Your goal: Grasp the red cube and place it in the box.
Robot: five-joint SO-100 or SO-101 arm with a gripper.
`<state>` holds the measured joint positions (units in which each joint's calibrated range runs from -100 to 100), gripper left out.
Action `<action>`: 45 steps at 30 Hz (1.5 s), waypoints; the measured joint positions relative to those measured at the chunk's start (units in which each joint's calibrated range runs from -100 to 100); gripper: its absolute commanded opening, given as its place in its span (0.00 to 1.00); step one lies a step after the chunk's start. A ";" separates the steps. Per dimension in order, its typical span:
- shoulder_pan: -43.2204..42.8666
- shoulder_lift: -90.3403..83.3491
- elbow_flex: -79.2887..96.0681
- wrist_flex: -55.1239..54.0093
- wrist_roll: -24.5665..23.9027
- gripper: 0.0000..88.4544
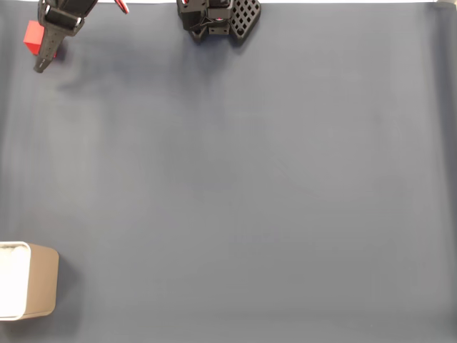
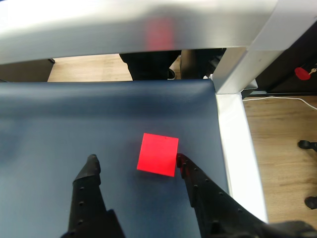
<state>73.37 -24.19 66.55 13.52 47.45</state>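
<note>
The red cube (image 1: 32, 36) lies at the far top left of the dark blue mat in the fixed view, close to the mat's edge. My gripper (image 1: 43, 61) hangs over it there. In the wrist view the red cube (image 2: 157, 154) sits on the mat between my two black fingers, and my gripper (image 2: 136, 162) is open. The right fingertip (image 2: 182, 161) is at the cube's lower right corner, while the left fingertip (image 2: 91, 163) stands well apart from it. The box (image 1: 44, 280), tan with a white rim, stands at the bottom left edge of the fixed view.
The arm's black base (image 1: 218, 18) is at the top middle of the fixed view. In the wrist view the white table edge (image 2: 237, 148) runs just right of the cube, with wooden floor (image 2: 282, 144) beyond and a pale frame beam (image 2: 138, 29) above.
</note>
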 measured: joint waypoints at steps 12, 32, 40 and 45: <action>-0.30 0.00 0.00 -0.48 -0.49 0.20; -1.11 0.00 -1.36 1.43 0.68 0.03; -1.63 0.00 -2.08 2.86 0.78 0.03; -1.85 0.00 -3.35 5.01 0.68 0.02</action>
<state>71.51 -24.19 63.20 18.54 48.13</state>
